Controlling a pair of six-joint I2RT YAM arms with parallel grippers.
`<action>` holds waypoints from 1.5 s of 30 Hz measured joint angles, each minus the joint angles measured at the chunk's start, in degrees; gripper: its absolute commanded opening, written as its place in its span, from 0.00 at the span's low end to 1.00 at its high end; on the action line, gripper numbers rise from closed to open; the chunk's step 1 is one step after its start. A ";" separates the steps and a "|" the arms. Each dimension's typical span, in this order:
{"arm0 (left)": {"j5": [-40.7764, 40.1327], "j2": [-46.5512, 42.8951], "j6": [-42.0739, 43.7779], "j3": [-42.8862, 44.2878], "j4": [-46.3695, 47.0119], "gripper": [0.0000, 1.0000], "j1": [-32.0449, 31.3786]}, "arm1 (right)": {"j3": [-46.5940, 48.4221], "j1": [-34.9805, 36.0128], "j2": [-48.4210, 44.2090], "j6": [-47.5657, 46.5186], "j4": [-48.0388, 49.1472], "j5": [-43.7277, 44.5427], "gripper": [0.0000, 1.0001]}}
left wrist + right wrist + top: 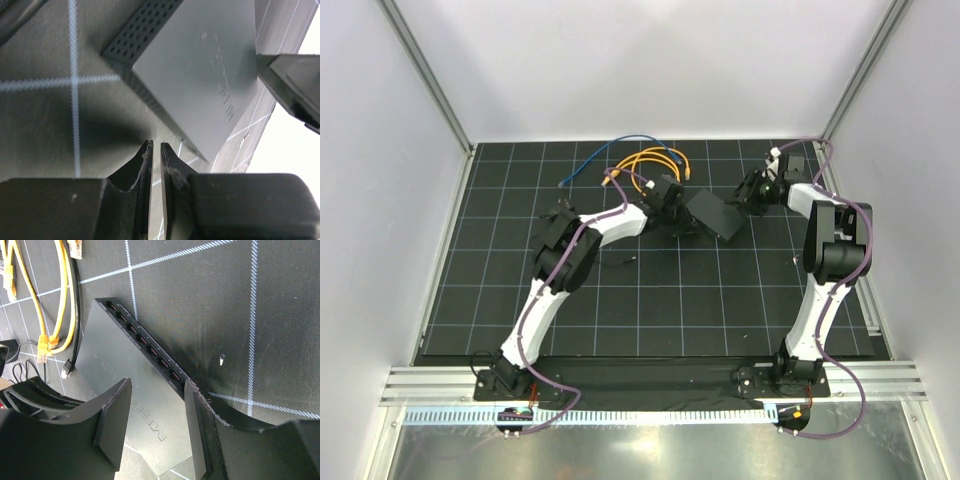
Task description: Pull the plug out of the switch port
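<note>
The switch is a flat matte-black box (715, 215) lying on the gridded mat; it also shows in the left wrist view (200, 65) and the right wrist view (120, 375). Its row of ports (142, 340) runs along one edge, and every port I can see holds no plug. A black cable's plug (66, 371) and yellow plugs (42, 345) lie loose on the mat beside the box. My left gripper (672, 205) (154, 145) is shut and empty at the box's left side. My right gripper (752, 192) (157, 385) is open, its jaws at the box's right side.
Yellow cables (655, 160) (62, 300) and a blue cable (610, 150) lie behind the switch. A small black lump (10, 352) with thin black wire (620, 260) lies to the switch's left. White walls enclose the mat; aluminium rails run along the near edge.
</note>
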 measured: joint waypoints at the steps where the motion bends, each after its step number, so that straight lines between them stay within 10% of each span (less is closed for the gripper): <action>1: 0.02 0.68 0.00 0.76 -0.09 0.15 0.02 | -0.35 -0.02 0.00 0.26 0.57 0.00 0.53; 28: 3.56 8.59 1.73 14.32 -5.68 0.16 1.29 | -32.85 0.85 -19.23 12.02 14.95 1.57 0.50; 45: 4.15 13.92 1.18 22.88 -2.91 0.18 1.16 | -35.10 3.76 -16.55 21.27 21.44 -4.90 0.50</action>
